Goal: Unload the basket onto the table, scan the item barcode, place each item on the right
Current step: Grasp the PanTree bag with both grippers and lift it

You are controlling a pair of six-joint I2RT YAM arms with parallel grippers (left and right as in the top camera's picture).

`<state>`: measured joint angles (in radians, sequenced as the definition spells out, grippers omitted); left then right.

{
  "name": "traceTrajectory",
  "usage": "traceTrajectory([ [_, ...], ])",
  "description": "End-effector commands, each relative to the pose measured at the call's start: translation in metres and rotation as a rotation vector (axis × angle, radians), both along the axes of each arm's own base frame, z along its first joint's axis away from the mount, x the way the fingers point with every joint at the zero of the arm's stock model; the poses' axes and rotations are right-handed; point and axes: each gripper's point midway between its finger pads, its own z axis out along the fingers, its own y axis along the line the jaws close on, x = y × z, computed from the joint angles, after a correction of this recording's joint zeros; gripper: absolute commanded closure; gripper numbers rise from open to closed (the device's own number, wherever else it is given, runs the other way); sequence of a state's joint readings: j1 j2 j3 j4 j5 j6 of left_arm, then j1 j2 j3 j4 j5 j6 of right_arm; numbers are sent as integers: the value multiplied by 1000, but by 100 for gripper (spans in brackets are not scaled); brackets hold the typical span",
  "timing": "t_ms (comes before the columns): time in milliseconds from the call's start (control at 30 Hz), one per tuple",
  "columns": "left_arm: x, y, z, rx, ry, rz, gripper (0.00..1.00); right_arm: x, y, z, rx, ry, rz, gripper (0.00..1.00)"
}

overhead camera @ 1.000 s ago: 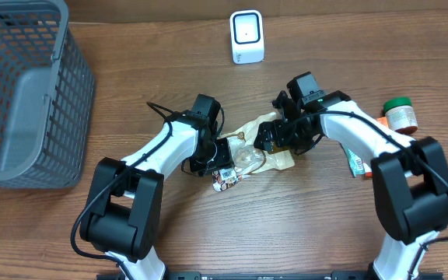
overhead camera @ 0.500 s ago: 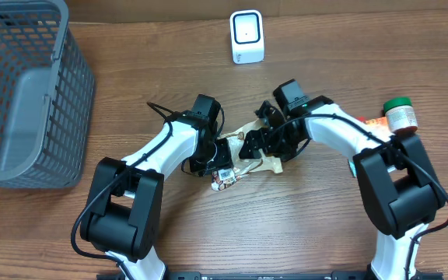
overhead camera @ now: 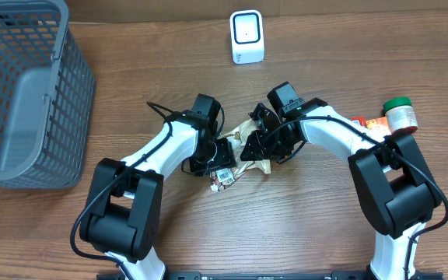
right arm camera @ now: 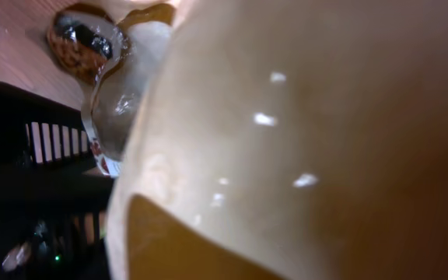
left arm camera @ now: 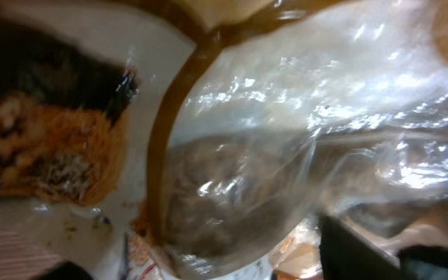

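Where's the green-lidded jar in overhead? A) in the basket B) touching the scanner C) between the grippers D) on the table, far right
D: the green-lidded jar stands on the table at the far right, well away from the basket.

Brown wood-grain table (overhead camera: 146, 47) (evenly lit, slight sheen)

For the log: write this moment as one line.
pouch: between left arm, right arm | scanner: upright, apart | scan: not done

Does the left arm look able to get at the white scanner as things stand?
Probably yes: only bare table lies between the left gripper and the white scanner, with nothing blocking.
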<state>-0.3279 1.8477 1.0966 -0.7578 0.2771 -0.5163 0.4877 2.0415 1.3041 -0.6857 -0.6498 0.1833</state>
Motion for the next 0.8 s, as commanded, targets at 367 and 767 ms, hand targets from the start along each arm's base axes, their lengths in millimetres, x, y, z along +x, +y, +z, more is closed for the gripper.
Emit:
traceTrajectory([
  [367,1,14,-2,25,5,-86,11,4,2,16,50,-43,28,68],
  [767,63,55,98,-47,-314,29,8,21,-7,76,77,-267,50,91],
])
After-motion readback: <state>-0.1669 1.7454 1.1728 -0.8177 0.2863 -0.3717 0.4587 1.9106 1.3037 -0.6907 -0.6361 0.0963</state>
